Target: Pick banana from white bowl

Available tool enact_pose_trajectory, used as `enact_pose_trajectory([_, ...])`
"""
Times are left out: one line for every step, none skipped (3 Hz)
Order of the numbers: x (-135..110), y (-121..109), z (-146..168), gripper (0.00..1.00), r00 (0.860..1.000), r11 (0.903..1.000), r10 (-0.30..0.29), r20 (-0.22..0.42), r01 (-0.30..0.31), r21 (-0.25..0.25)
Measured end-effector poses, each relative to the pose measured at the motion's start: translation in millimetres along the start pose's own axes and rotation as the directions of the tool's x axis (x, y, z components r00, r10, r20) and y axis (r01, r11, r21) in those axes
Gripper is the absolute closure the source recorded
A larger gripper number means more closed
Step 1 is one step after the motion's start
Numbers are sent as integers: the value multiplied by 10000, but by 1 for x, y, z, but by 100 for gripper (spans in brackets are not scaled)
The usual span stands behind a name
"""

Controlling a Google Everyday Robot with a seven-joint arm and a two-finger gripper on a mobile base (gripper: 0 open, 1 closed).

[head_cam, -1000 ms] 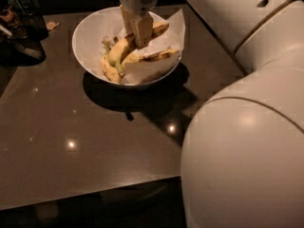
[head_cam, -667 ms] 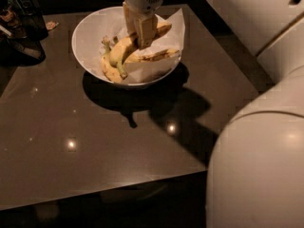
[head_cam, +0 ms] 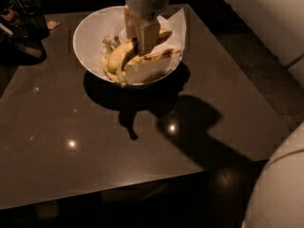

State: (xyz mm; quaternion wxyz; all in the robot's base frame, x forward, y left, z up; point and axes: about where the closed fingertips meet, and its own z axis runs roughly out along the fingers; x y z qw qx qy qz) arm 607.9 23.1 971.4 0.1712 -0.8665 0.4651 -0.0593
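The white bowl (head_cam: 83, 34) stands at the back of the dark table, lined with crinkled white paper (head_cam: 173, 25). The plump yellow banana (head_cam: 119, 57) lies in it, its greenish stem end pointing down toward the bowl's near rim and its other end sticking out past my fingers on the right. A thinner, brown-streaked banana (head_cam: 156, 56) lies to its right. My gripper (head_cam: 137, 36) reaches down into the bowl from the top of the view and is shut on the middle of the yellow banana. One finger (head_cam: 148, 34) shows in front of it.
The dark glossy table (head_cam: 95, 141) has its front edge near the bottom and its right edge by the floor. Dark clutter (head_cam: 21, 25) sits at the back left, with a small scrap (head_cam: 52, 24) beside it. My white body (head_cam: 280, 189) fills the bottom right corner.
My arm's white bulk has drawn back out of the right side of the view. The gripper stays over the bowl, and the yellow banana's upper end sits slightly higher.
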Motion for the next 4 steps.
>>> enact_pose_trajectory([0,-1,0,100,10000,10000,1,-2,-1,17])
enact_pose_trajectory([-21,19,-5,100,9997,9999,104,201,-104,2])
enact_pose_trajectory([-54,51,-10,100,9970,9990,439,631,-443,46])
enact_pose_trajectory([-74,76,-12,100,9920,9947,985,789,-1004,209])
